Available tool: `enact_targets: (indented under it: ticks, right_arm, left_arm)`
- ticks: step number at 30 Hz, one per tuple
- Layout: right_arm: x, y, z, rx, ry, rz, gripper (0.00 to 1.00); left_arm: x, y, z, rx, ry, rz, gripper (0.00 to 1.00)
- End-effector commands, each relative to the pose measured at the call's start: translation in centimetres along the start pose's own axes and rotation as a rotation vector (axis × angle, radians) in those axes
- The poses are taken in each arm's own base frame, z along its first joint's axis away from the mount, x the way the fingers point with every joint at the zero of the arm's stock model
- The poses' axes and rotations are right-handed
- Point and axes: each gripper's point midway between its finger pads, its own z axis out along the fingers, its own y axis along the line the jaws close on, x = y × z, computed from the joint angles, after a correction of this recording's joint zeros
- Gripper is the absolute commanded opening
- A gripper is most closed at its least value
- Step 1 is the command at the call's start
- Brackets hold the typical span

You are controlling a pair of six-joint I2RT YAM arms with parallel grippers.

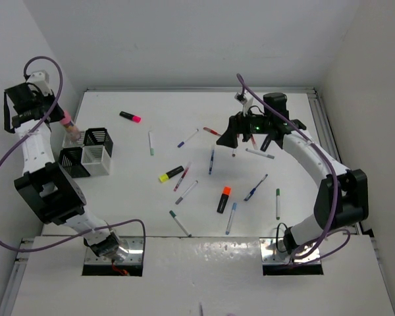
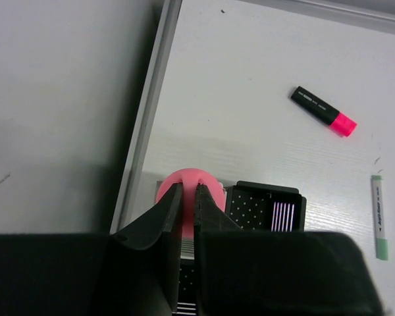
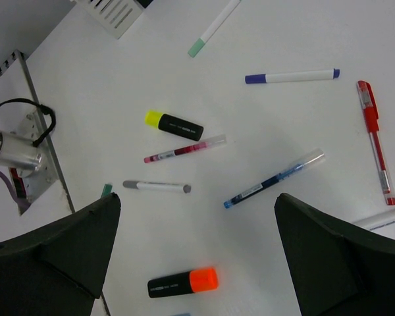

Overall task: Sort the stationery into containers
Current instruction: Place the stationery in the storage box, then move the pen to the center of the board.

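While the overhead view places the left end effector (image 1: pixel 66 120) at the upper left, above a cluster of mesh pen holders (image 1: pixel 99 137), only the left wrist view shows its fingers pinched tight on a pink stick (image 2: pixel 187 176). The stick sits near the counter's (image 2: pixel 250 79) left edge, just beside a black mesh holder (image 2: pixel 263 207). A pink-tipped black highlighter (image 2: pixel 322 110) lies at that frame's upper right.

Right of centre overhead, the right end effector (image 1: pixel 249 139) hovers spread wide, holding nothing. Its wrist view looks down on loose stationery: a yellow highlighter (image 3: pixel 174 124), an orange highlighter (image 3: pixel 183 281), a red pen (image 3: pixel 375 141) and a blue pen (image 3: pixel 275 178).
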Motion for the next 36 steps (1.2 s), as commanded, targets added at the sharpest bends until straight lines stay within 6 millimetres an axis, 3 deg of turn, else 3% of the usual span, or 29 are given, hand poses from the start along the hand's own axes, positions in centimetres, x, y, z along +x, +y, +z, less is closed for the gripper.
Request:
enact_targets:
  ticks: [1, 7, 9, 11, 17, 21, 24, 25, 26, 27, 28, 29, 30, 31, 32, 33, 36]
  right_arm:
    - [-2.4, 0.1, 0.0, 0.007, -0.049, -0.046, 0.98]
    - [-2.2, 0.1, 0.3, -0.002, -0.053, -0.039, 0.98]
    - [-2.0, 0.0, 0.4, -0.002, -0.049, -0.033, 0.98]
    - [-1.8, -0.1, 0.3, 0.005, -0.047, -0.034, 0.98]
    - [-1.5, -0.5, -0.1, 0.02, -0.049, -0.027, 0.98]
    - [-1.5, -0.5, -0.3, 0.023, -0.056, -0.022, 0.98]
    - [-1.4, -0.7, -0.5, 0.029, -0.058, -0.012, 0.98]
    - [-1.3, -0.7, -0.5, 0.029, -0.056, -0.011, 0.98]
    - [-1.3, -0.8, -0.5, 0.033, -0.056, -0.005, 0.98]
    - [-1.3, -0.8, -0.5, 0.035, -0.055, -0.002, 0.98]
    - [-1.2, -0.9, -0.5, 0.037, -0.055, 0.0, 0.98]
    - [-1.1, -0.8, -0.5, 0.036, -0.054, 0.001, 0.98]
    - [-1.2, -0.9, -0.7, 0.038, -0.056, -0.001, 0.98]
    - [-1.1, -1.0, -0.7, 0.038, -0.056, 0.0, 0.98]
    - [-0.9, -1.0, -0.7, 0.039, -0.053, 0.006, 0.98]
    - [-0.8, -1.0, -0.8, 0.039, -0.054, 0.008, 0.97]
    - [-0.4, -1.2, -1.2, 0.037, -0.055, 0.018, 0.97]
  left_arm:
    - [-1.6, 0.1, 0.2, -0.023, -0.065, 0.021, 0.0]
    - [-0.4, -0.8, 0.6, -0.013, -0.046, 0.048, 0.0]
    - [0.3, -0.9, 0.8, -0.008, -0.042, 0.052, 0.08]
    - [0.4, -1.2, 0.9, 0.009, -0.046, 0.059, 0.28]
    - [0.5, -1.4, 1.3, 0.022, -0.049, 0.06, 0.46]
    - [-1.5, -2.3, 0.5, 0.074, -0.109, 0.073, 0.51]
    - [-4.2, -5.1, -0.3, 0.192, -0.175, 0.162, 0.52]
    - [-7.0, -6.8, -1.0, 0.229, -0.216, 0.222, 0.52]
    - [-5.4, -8.0, 0.6, 0.272, -0.131, 0.258, 0.52]
    - [-5.6, -10.0, 1.1, 0.32, -0.108, 0.296, 0.52]
    - [-9.2, -10.9, 0.4, 0.338, -0.168, 0.395, 0.52]
    - [-5.5, -12.6, 2.6, 0.461, -0.031, 0.404, 0.53]
    - [-5.4, -14.5, 2.8, 0.535, -0.012, 0.466, 0.56]
    - [-8.6, -15.3, 2.1, 0.557, -0.089, 0.607, 0.59]
    - [-4.7, -16.4, 4.7, 0.624, 0.043, 0.604, 0.63]
    - [-4.6, -16.8, 5.4, 0.632, 0.051, 0.639, 0.64]
    - [-1.9, -18.2, 8.5, 0.65, 0.094, 0.77, 0.67]
